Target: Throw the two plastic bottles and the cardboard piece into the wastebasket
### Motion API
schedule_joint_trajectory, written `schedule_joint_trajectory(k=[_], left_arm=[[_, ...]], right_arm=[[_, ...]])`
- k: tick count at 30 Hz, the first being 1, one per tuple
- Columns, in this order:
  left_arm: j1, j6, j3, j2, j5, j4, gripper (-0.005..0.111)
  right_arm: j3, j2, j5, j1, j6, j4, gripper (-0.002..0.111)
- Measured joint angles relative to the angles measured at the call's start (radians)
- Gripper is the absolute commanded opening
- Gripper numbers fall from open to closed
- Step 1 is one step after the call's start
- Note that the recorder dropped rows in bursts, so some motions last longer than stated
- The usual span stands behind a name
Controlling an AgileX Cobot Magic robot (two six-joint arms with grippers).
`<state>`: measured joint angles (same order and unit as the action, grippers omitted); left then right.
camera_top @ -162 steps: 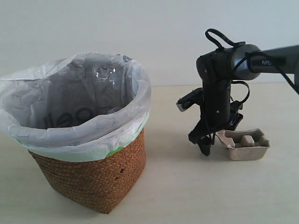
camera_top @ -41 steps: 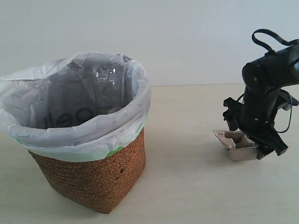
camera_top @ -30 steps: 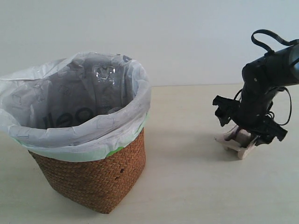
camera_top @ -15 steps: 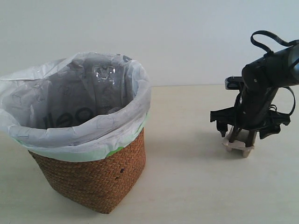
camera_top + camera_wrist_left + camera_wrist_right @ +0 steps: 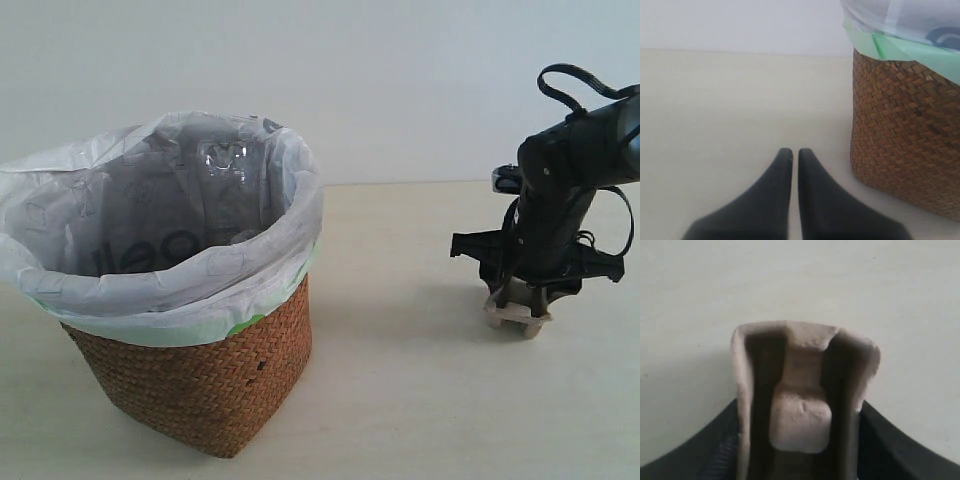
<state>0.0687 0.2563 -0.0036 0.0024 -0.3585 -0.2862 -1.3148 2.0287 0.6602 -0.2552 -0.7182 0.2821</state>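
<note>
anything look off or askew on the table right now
No, the tan moulded-pulp cardboard tray sits open side up on the pale table, pinched between the right gripper fingers. The brown wicker wastebasket sits upright, and nothing looks spilled.

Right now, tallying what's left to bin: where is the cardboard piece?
Exterior view, far right: the cardboard piece is at the tabletop, pinched in the right claw, far from the wastebasket at left.
</note>
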Motion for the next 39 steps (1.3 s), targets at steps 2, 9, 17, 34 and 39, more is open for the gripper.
schedule_joint_trajectory(k=[2, 9, 17, 34, 39], left_arm=[[0.0, 0.0, 0.0, 0.0, 0.0, 0.0, 0.004], [0.0, 0.0, 0.0, 0.0, 0.0, 0.0, 0.004], [0.0, 0.0, 0.0, 0.0, 0.0, 0.0, 0.004], [0.0, 0.0, 0.0, 0.0, 0.0, 0.0, 0.004], [0.0, 0.0, 0.0, 0.0, 0.0, 0.0, 0.004]], right_arm=[[0.0, 0.0, 0.008, 0.0, -0.004, 0.0, 0.056], [0.0, 0.003, 0.036, 0.0, -0.007, -0.004, 0.073], [-0.002, 0.06, 0.018, 0.0, -0.012, -0.009, 0.066], [-0.008, 0.05, 0.013, -0.002, -0.016, 0.022, 0.039], [-0.008, 0.003, 0.017, -0.002, -0.016, 0.055, 0.039]])
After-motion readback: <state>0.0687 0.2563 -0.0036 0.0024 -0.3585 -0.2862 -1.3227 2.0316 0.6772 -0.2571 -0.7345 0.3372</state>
